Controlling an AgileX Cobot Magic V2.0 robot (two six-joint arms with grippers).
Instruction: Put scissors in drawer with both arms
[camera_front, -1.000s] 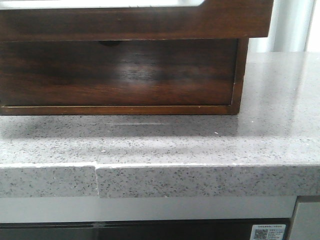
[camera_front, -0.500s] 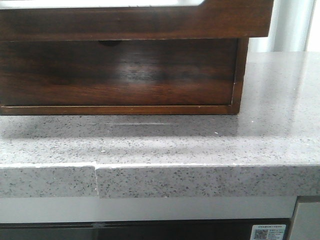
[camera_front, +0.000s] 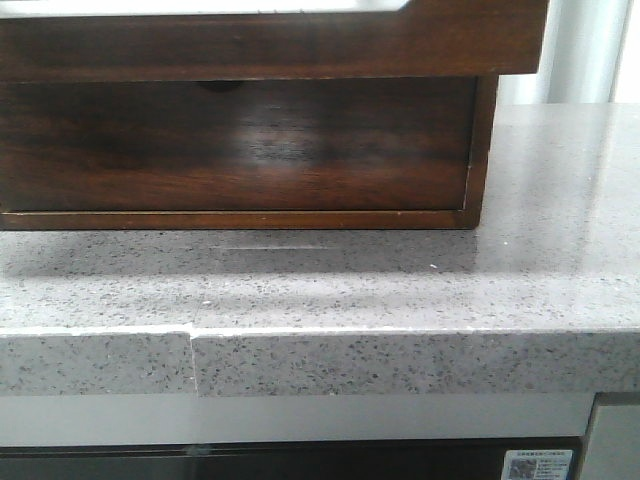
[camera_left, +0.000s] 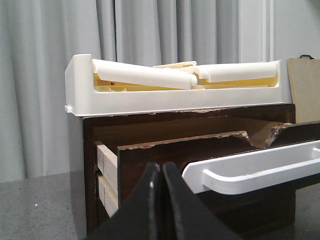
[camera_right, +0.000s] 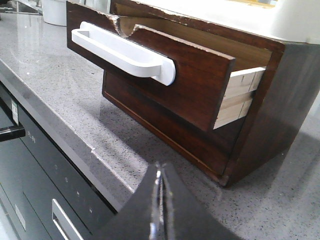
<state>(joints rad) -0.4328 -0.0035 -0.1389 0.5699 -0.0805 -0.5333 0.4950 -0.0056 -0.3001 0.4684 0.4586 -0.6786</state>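
Grey speckled countertop (camera_front: 400, 290), curtained backdrop. Drawer (camera_right: 165, 75) pulled out. Scissors unseen anywhere. Left gripper (camera_left: 161, 200) and right gripper (camera_right: 159, 210) fingers pressed together, empty, short of drawer. Advise locating scissors first.

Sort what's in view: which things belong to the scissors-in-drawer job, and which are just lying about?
Job: the drawer, pulled open; its white handle; left gripper and right gripper, both shut. No scissors in view.

Lying about: white tray on the cabinet; lower drawer front.
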